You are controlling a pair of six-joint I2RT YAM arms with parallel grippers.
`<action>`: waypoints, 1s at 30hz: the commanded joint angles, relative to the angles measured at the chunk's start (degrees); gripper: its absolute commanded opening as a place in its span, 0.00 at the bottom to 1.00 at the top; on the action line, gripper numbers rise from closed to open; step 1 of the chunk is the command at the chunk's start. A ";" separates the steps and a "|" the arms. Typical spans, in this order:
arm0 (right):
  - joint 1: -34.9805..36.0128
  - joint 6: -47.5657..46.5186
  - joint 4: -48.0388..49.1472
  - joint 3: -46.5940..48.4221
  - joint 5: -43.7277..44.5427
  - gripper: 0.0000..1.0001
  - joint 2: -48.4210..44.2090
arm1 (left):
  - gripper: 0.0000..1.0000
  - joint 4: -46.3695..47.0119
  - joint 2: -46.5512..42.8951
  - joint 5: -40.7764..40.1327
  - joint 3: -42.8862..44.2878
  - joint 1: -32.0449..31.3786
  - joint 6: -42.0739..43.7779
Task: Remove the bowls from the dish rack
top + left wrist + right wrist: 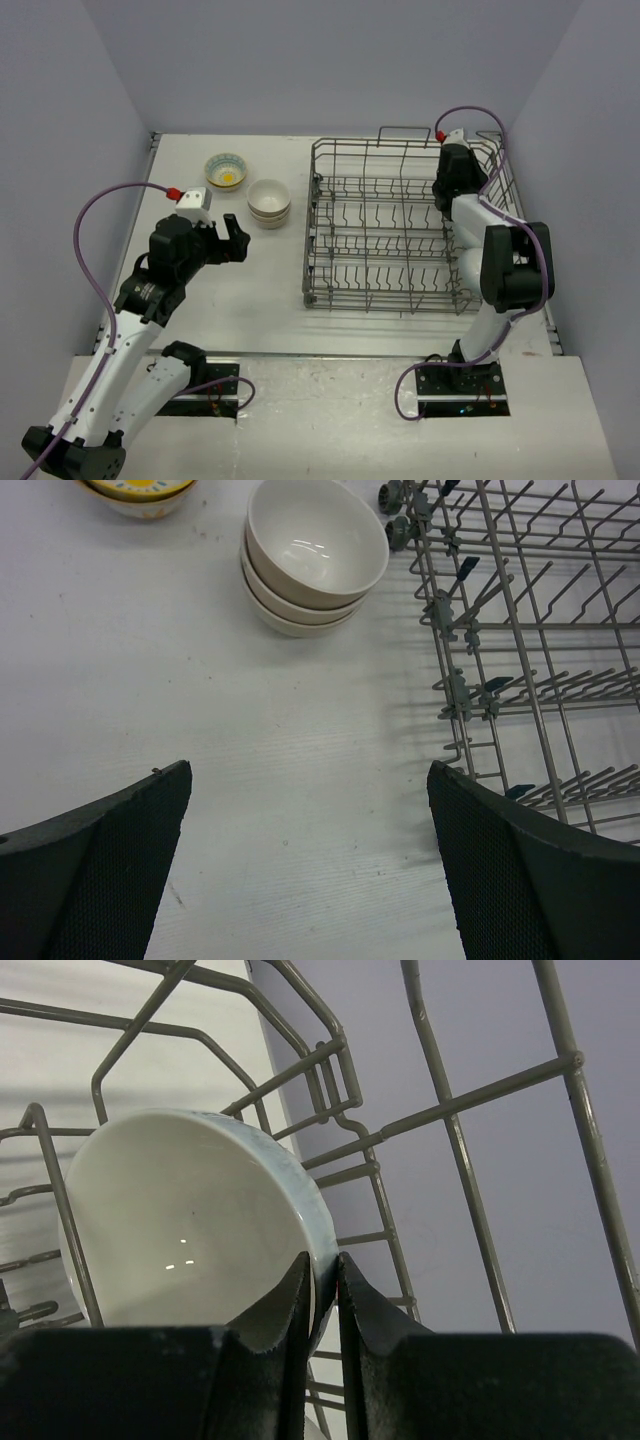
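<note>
Right gripper (322,1272) pinches the rim of a white bowl (190,1220) in the rack (447,1112); left gripper (308,772) hangs wide open

Dish rack wires (345,1080) close around white bowl (190,1220)

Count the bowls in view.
8: a stack of three on the table left of the dish rack, two stacked patterned bowls beside it, three white bowls in the rack, one pinched by the right gripper. More may be hidden.
</note>
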 commanded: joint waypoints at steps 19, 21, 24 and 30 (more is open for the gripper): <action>-1.04 0.45 -0.63 1.75 4.82 0.00 -7.11 | 1.00 2.31 -0.91 -0.46 -0.16 -0.75 1.27; -0.78 -0.43 0.16 1.57 5.43 0.00 -7.90 | 1.00 2.31 -0.91 -0.64 -0.07 -0.75 1.18; -0.78 -2.54 2.62 0.96 5.87 0.00 -7.55 | 1.00 2.31 -1.08 -0.82 -0.08 -0.75 1.18; -0.17 -9.99 11.12 -0.27 7.45 0.00 -4.57 | 1.00 2.31 -1.17 -0.90 -0.25 -0.75 1.09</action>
